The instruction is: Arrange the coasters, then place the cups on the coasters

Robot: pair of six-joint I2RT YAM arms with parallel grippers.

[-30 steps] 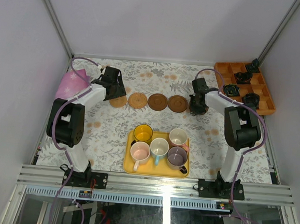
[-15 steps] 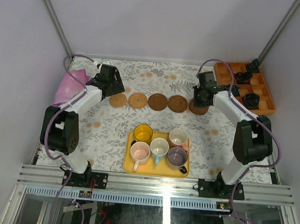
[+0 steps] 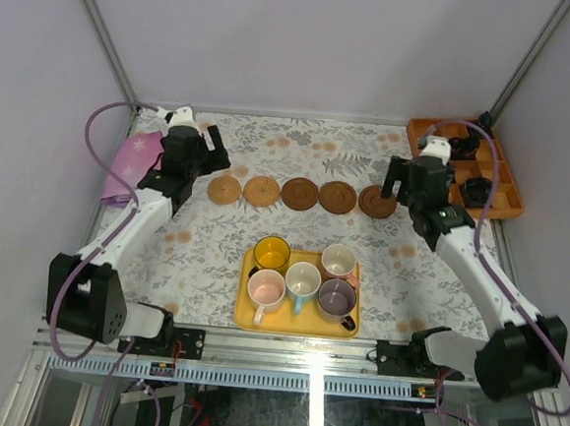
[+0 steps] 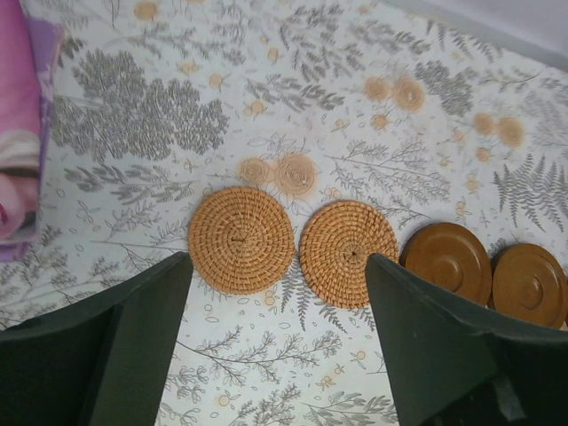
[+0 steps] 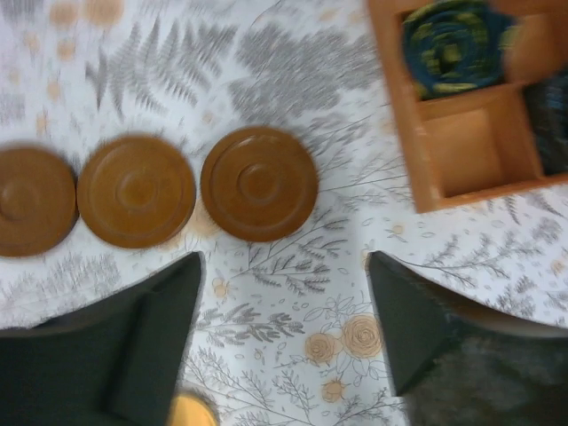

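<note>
Since the five coasters [image 3: 299, 193] lie in a row across the far middle and the left gripper [image 4: 275, 346] and right gripper [image 5: 284, 337] hang open and empty above its ends, arranging looks done, and the next move calls for gripping one of the cups [image 3: 303, 278] on the near tray [image 3: 244, 318].

Right hand [image 5: 284, 266] has opened, leaving the rightmost coaster [image 5: 259, 184], and lifted; left hand [image 4: 277, 266] drew back

there are five coasters: two woven tan coasters [image 4: 240, 240] and three smooth dark brown coasters [image 3: 299, 193]. there are five cups: one yellow cup [image 3: 272, 252], one salmon cup [image 3: 339, 260], one white-and-blue cup [image 3: 303, 279], one pale pink cup [image 3: 265, 288] and one purple-grey cup [image 3: 337, 297]. there is one yellow tray [image 3: 301, 321], one orange divided tray [image 5: 470, 151], one pink cloth [image 3: 131, 161] and two robot arms [image 3: 131, 230]. the dark items [image 5: 448, 44] in the orange tray are partly hidden, so their number cannot be told.
</note>
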